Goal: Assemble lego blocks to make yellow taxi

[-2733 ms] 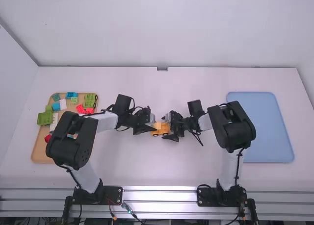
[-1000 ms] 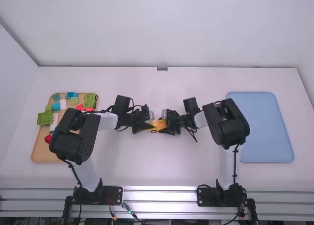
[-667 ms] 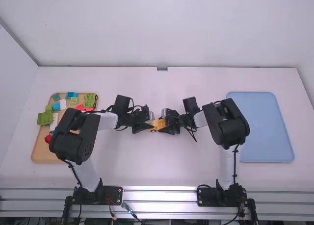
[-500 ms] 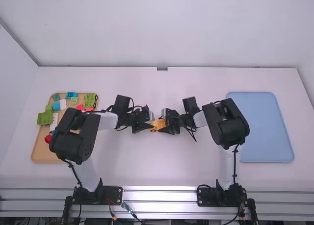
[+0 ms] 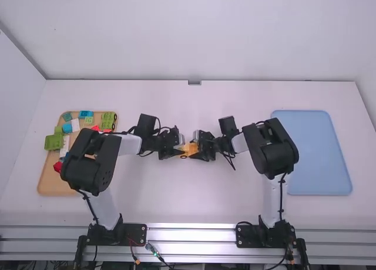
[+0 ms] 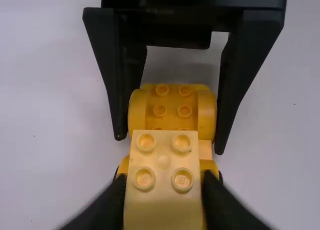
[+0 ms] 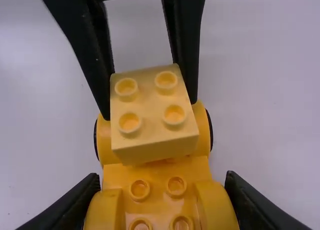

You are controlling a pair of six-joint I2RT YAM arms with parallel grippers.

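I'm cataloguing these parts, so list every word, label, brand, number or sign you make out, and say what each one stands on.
No text is legible.
On one stud of the pale yellow block: a tiny raised mark, too small to read.

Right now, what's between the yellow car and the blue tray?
The right arm, per the high view: tool at the yellow car, elbow overlapping the edge of the blue tray.

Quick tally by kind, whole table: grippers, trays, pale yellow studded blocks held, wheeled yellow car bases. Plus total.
Grippers: 2 (left gripper, right gripper)
Trays: 2 (brown tray, blue tray)
Pale yellow block: 1
Car base: 1
Total: 6
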